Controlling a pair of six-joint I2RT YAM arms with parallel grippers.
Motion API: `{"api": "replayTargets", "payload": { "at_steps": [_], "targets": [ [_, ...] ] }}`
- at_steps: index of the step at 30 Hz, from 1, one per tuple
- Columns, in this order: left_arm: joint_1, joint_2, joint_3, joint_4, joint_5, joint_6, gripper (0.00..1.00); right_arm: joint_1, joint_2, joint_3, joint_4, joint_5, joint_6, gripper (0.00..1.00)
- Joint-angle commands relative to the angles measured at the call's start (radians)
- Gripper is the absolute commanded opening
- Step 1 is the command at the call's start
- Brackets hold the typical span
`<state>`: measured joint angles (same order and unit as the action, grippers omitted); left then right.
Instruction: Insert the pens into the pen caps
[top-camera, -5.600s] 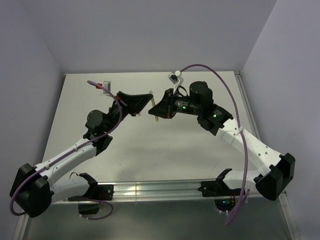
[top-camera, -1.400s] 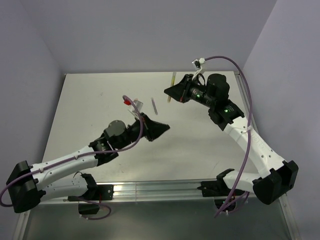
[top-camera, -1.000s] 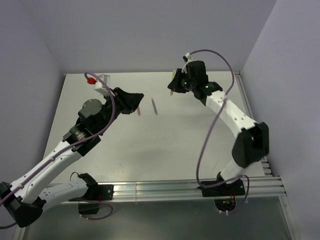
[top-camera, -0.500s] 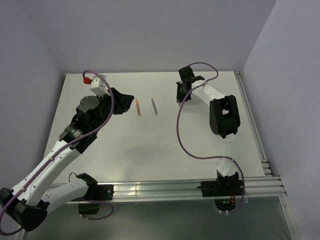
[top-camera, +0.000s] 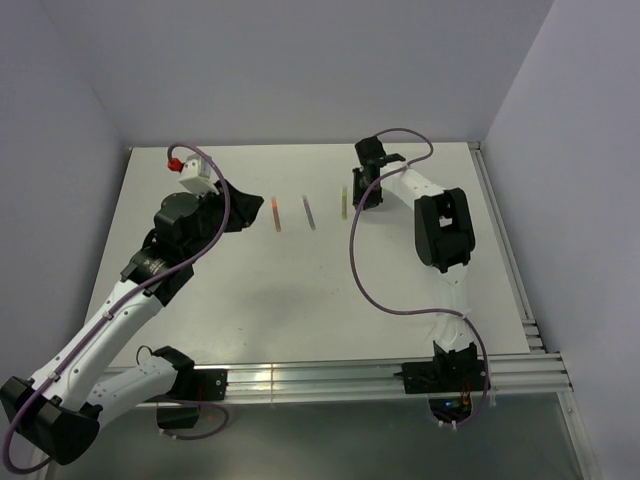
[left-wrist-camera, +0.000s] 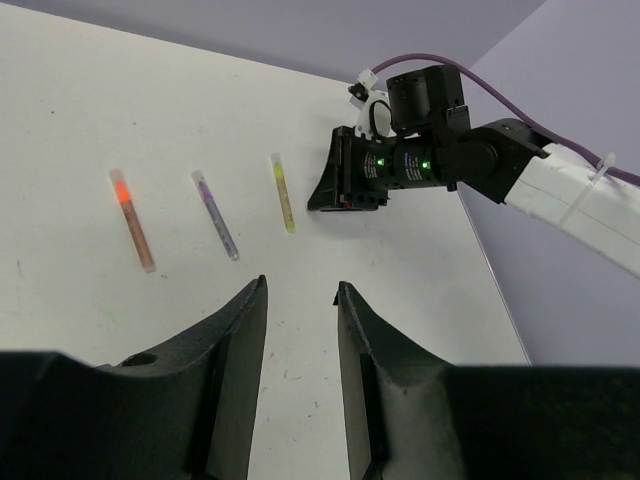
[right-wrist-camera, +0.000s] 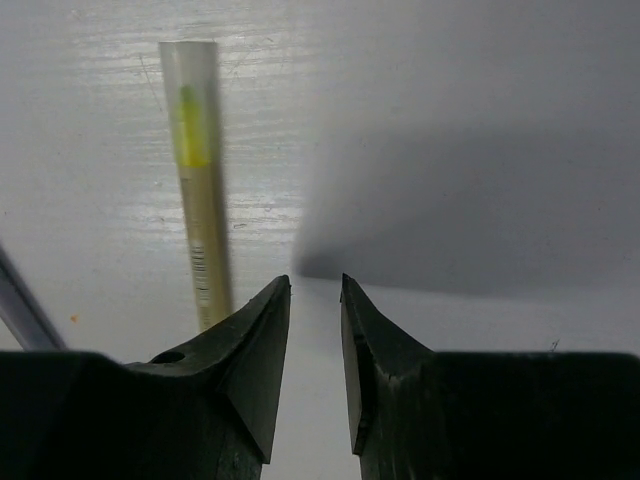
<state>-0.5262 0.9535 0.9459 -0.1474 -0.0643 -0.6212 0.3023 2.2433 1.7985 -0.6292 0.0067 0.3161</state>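
From above, the matt white table (top-camera: 300, 320) carried faint scuffs, an aluminium rail ran along its lower edge, and plain pale lilac walls closed it in. Three pens lay side by side, apart, in the upper middle: the orange-red pen (top-camera: 277, 213), the purple pen (top-camera: 309, 213) and the yellow-green pen (top-camera: 343, 203). The left gripper (top-camera: 250, 204) hung just left of the orange-red one; the right gripper (top-camera: 356, 190) stood just right of the yellow-green one.

In the left wrist view, the left gripper (left-wrist-camera: 300, 300) filled the lower edge, its jaws parted with only bare table between them. The orange-red pen (left-wrist-camera: 131, 218), purple pen (left-wrist-camera: 215, 214) and yellow-green pen (left-wrist-camera: 283, 192) lay across the upper left; the right gripper (left-wrist-camera: 325, 195), two green lights glowing on the arm behind it, sat just beside the last.

In the right wrist view, the right gripper (right-wrist-camera: 315, 290) was at the bottom, jaws slightly apart and pinching nothing. The yellow-green pen (right-wrist-camera: 200, 190) lay on the table at upper left, outside the left finger, its far end in a pale see-through cap (right-wrist-camera: 188, 70). Fine print on its barrel was too small to read
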Motion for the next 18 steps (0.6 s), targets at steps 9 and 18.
{"api": "replayTargets", "payload": {
  "at_steps": [9,18],
  "targets": [
    [0.018,-0.018,-0.013,0.043,0.026,0.015,0.38,-0.002,-0.037,0.013,0.005,0.042,-0.003,0.36],
    [0.023,-0.012,0.028,-0.007,0.000,0.061,0.40,0.000,-0.440,-0.206,0.149,0.035,0.023,0.54]
  ]
}}
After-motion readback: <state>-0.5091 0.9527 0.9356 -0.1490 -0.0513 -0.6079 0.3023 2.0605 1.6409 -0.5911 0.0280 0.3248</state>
